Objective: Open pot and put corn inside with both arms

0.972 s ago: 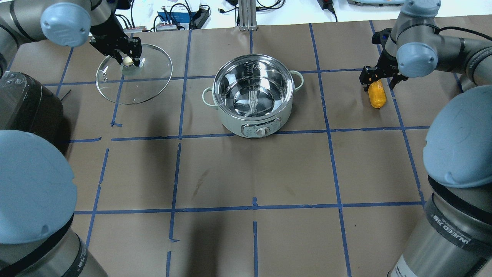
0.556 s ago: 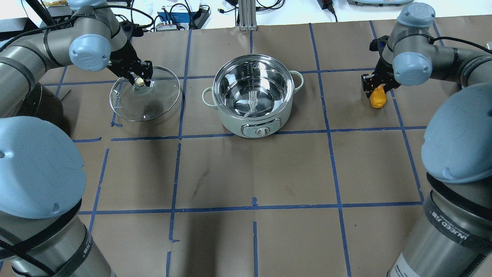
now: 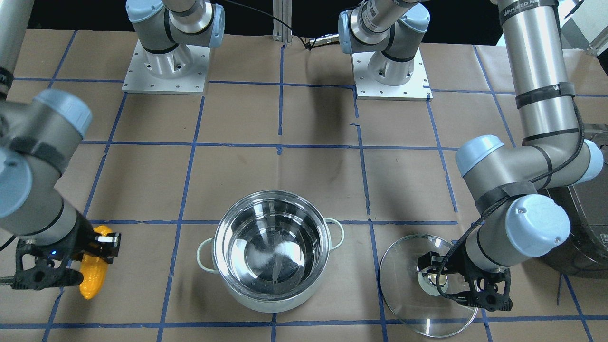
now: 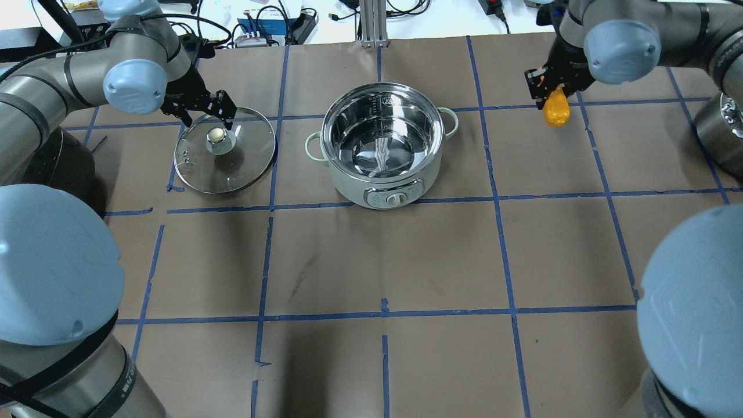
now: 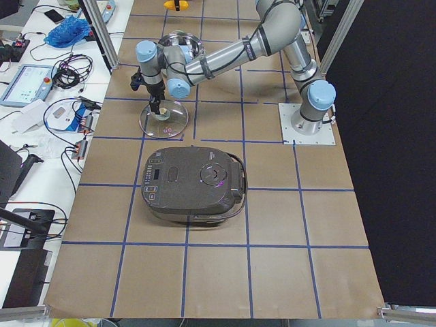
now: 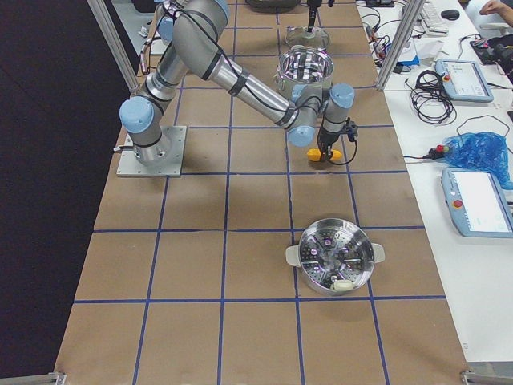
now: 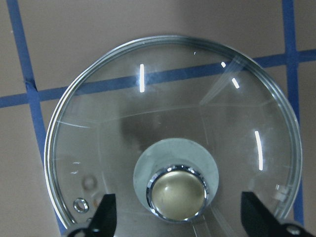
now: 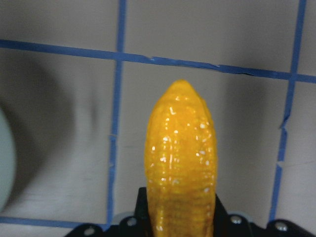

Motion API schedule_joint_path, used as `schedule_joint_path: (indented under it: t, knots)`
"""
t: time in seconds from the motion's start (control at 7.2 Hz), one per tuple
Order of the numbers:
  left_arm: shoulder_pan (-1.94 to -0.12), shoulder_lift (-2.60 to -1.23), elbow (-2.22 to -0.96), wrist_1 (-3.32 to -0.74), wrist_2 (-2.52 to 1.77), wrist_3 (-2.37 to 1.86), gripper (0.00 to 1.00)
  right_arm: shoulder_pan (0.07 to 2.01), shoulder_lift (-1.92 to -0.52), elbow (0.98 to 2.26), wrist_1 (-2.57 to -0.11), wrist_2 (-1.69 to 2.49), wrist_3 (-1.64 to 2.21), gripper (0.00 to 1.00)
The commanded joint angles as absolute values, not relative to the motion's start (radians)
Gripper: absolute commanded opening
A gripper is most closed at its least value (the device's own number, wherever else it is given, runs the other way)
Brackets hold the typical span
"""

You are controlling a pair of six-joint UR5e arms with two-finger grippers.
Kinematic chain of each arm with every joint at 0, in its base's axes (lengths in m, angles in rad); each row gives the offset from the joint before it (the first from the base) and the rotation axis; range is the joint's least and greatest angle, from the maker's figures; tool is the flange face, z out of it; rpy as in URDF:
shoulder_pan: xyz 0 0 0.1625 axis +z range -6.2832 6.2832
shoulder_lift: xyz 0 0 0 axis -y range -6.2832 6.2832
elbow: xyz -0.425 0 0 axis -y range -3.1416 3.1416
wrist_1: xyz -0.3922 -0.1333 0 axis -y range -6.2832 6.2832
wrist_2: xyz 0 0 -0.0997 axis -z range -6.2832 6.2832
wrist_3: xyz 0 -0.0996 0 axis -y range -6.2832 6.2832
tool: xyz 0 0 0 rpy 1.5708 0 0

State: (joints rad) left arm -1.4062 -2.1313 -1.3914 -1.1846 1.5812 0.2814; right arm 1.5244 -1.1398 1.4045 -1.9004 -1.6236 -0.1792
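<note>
Left gripper (image 4: 210, 118): spread wide, holding nothing. Its two fingers (image 7: 105, 217) stand either side of the lid's knob without touching it.
Right gripper (image 4: 552, 92): clamped on the butt end of the corn, whose tapered tip sticks out past the fingertips.
Clock: read on the overhead view, with 12 o'clock pointing away from the robot.
Table (image 4: 406, 261): brown paper marked with a blue tape grid. The near squares are crossed by the arms' shadows.
Control dial (image 4: 396, 198): on the pot's pale green shell, at the pot's 6 o'clock, facing the robot.
Pot (image 4: 354, 184): near mid-table, uncovered, with a bare and shiny steel interior. Its pale loop handles sit at about 2 and 8 o'clock.
Glass lid (image 4: 246, 159): flat on the paper at the pot's 9 o'clock, just beside it but not touching.
Knob (image 4: 217, 134): brassy and upright at the lid's centre, directly under the left gripper.
Rice cooker (image 5: 193, 184): dark grey and closed, farther out at 9 o'clock, beyond the lid.
Corn (image 4: 556, 110): yellow-orange and bumpy, in the right gripper at the pot's 2 o'clock, well apart from it. It clears the paper.
Steamer pan (image 6: 335, 258): perforated steel, out past the corn at 3 o'clock; seen whole only in the right side view.
</note>
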Motion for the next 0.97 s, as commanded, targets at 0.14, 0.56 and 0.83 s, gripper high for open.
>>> schedule_joint_path:
  t: [0.14,0.56,0.83]
  knots:
    - [-1.413,-1.836,-1.373,-1.557,1.669,0.235,1.0,1.864,-1.105,1.353,-1.92,-1.611,0.226,0.08]
    - [-1.54,-1.717,-1.384,-1.611,1.663,0.219,1.0,1.925,-0.977,1.35,-2.054,-1.615,0.276,0.09]
    - [-1.586,-1.709,-1.391,-1.528,1.64,0.176,1.0,1.925,-0.933,1.356,-2.072,-1.612,0.276,0.1]
